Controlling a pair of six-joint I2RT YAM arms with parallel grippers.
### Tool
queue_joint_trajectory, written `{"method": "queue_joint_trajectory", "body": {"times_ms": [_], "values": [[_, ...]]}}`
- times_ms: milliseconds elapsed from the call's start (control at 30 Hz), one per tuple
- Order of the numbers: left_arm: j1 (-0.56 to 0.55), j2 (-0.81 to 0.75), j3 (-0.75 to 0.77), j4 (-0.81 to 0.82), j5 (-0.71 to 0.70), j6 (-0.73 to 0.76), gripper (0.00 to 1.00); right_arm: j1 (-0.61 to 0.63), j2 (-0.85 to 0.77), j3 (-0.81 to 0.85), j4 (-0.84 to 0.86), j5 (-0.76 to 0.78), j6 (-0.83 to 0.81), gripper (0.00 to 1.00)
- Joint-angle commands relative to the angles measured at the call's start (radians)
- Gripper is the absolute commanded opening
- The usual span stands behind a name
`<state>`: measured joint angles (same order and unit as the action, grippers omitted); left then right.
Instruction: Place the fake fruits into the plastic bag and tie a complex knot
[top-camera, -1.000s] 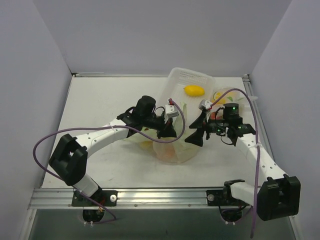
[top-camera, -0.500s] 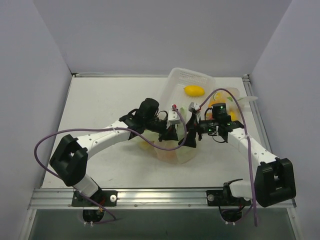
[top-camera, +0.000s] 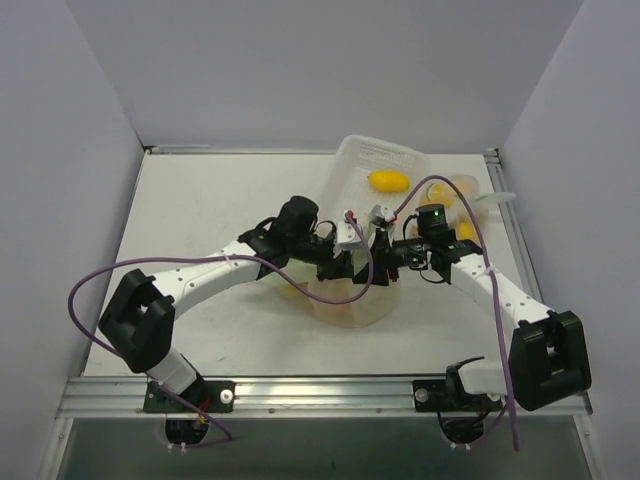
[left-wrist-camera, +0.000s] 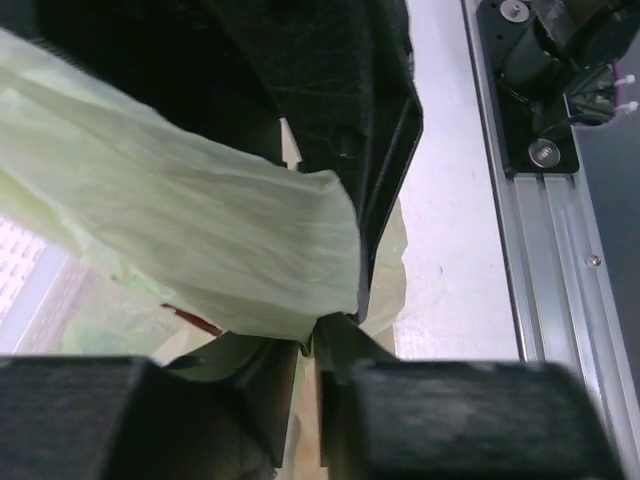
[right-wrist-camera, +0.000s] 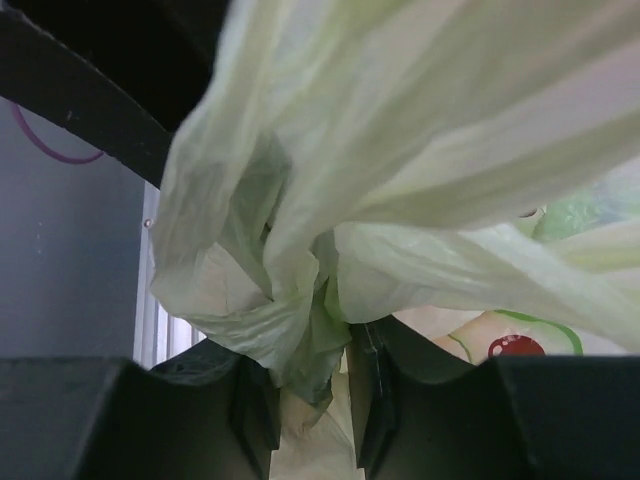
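Note:
The pale green plastic bag sits mid-table with orange and yellow fake fruits showing through its film. Both grippers meet over its gathered top. My left gripper has its jaws a narrow slit apart, and the bag's film lies against the tips. My right gripper is closing on a bunched twist of the bag. A yellow lemon lies in the white basket behind.
More orange and yellow fruits lie at the back right beside the basket. Purple cables loop over both arms. The aluminium rail runs along the near edge, and walls close off the left, the right and the back.
My right gripper has moved left to the bag's top and partly closed from wide open around the bunched film. The left jaws have parted slightly; the left gripper has stayed almost in place.

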<state>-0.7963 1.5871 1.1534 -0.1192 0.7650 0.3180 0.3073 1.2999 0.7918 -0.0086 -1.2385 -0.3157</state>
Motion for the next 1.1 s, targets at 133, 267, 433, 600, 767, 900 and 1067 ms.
{"method": "queue_joint_trajectory", "body": {"times_ms": [133, 267, 433, 600, 767, 900, 1067], "values": [[0.032, -0.11, -0.006, -0.014, -0.021, -0.089, 0.46, -0.008, 0.002, 0.08, -0.063, 0.042, -0.124, 0.23], [0.12, -0.2, -0.012, -0.025, -0.021, -0.172, 0.62, -0.008, 0.01, 0.084, -0.131, 0.062, -0.175, 0.12], [0.248, -0.343, -0.035, -0.074, -0.018, -0.235, 0.71, -0.011, 0.002, 0.087, -0.151, 0.082, -0.178, 0.02], [0.468, -0.533, -0.072, -0.18, -0.003, -0.278, 0.78, -0.014, 0.001, 0.098, -0.162, 0.094, -0.171, 0.0], [0.67, -0.598, -0.023, -0.699, 0.014, 0.132, 0.8, -0.017, -0.002, 0.101, -0.163, 0.126, -0.161, 0.0], [0.83, -0.546, -0.029, -0.955, -0.003, 0.364, 0.8, -0.016, -0.001, 0.107, -0.168, 0.142, -0.158, 0.0], [0.983, -0.497, -0.087, -0.97, 0.144, 0.297, 0.85, -0.014, 0.002, 0.115, -0.166, 0.189, -0.14, 0.0]]}}
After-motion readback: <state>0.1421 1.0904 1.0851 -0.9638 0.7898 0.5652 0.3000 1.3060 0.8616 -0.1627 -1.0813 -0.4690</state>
